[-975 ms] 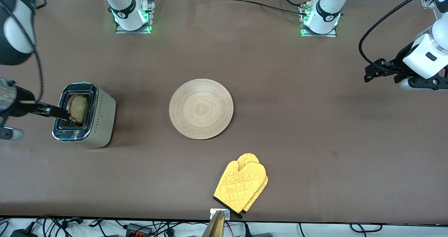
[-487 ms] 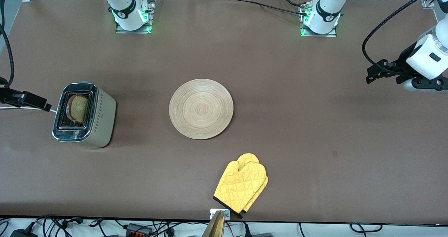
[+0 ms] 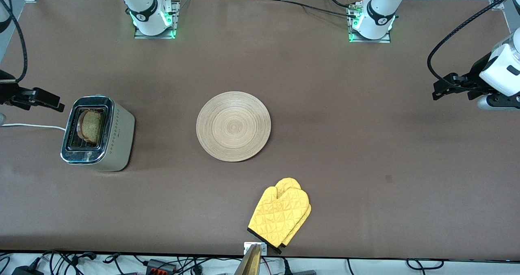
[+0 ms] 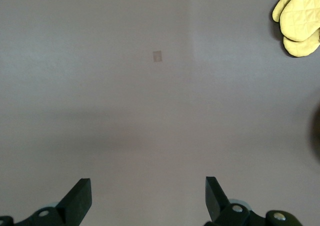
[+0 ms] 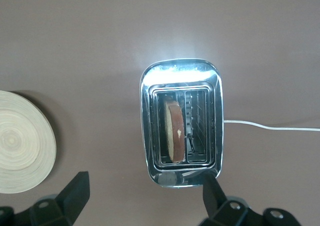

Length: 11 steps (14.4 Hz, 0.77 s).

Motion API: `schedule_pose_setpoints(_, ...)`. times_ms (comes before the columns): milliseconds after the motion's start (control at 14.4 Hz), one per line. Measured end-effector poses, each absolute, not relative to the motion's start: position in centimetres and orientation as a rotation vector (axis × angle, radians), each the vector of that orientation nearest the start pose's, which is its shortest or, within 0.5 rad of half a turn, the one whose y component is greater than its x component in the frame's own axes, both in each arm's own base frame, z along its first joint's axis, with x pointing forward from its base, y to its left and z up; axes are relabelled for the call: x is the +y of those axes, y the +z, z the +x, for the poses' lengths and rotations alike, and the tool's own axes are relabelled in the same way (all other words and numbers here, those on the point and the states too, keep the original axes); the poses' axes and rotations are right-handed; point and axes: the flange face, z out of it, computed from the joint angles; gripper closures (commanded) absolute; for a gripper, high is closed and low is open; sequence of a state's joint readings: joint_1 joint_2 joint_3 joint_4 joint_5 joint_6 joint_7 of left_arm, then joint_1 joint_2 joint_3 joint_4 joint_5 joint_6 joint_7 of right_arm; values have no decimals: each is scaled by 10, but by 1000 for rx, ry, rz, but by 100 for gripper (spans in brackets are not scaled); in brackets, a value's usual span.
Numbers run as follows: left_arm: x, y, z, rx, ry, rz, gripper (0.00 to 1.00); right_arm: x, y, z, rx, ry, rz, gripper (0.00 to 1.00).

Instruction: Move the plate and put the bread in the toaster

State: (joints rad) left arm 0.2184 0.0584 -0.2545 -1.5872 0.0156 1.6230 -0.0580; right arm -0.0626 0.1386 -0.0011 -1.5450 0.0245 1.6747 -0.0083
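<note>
1. Overall, I see wide bare brown table (image 3: 345, 153) around every item. The plate (image 3: 233, 126) lies flat near the middle, touching nothing, well apart from the toaster (image 3: 97, 133) at the right arm's end.
2. A pair of yellow oven mitts (image 3: 280, 215) lies nearer the front camera than the plate, close to the table's near edge, with its cuff just beside that edge.
3. The toaster stands upright with its chrome top up. Its long axis runs toward and away from the front camera, and its slots run the same way. Its white cord (image 3: 32, 125) trails off toward the right arm's end of the table.
4. The bread (image 3: 90, 126) stands on edge in the slot on the side nearer the plate, its crust poking above the chrome; my right wrist view shows the bread (image 5: 174, 131) upright, with the neighbouring slot showing only its wires.
5. My right gripper (image 3: 38, 99) hangs in the air over bare table just behind the toaster, jaws spread apart and holding nothing.
6. My left gripper (image 3: 447, 87) hangs over bare table at the left arm's end, well apart from the plate, jaws spread wide and holding nothing; its fingertips (image 4: 80, 196) frame bare table.
</note>
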Motion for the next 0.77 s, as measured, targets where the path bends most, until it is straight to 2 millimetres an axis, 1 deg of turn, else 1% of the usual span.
schedule_pose_setpoints(139, -15, 590, 575, -31, 28, -3133, 0, -35, 561, 587, 90, 25, -3116, 0)
schedule_pose_setpoints(278, -13, 590, 575, -37, 29, -3131, 0, -35, 565, 579, 89, 23, -3116, 0)
schedule_pose_setpoints(418, -11, 590, 575, -40, 30, -3131, 0, -34, 568, 576, 89, 18, -3116, 0)
schedule_pose_setpoints(766, -11, 589, 576, -40, 30, -3131, 0, -34, 568, 575, 80, 32, -3116, 0)
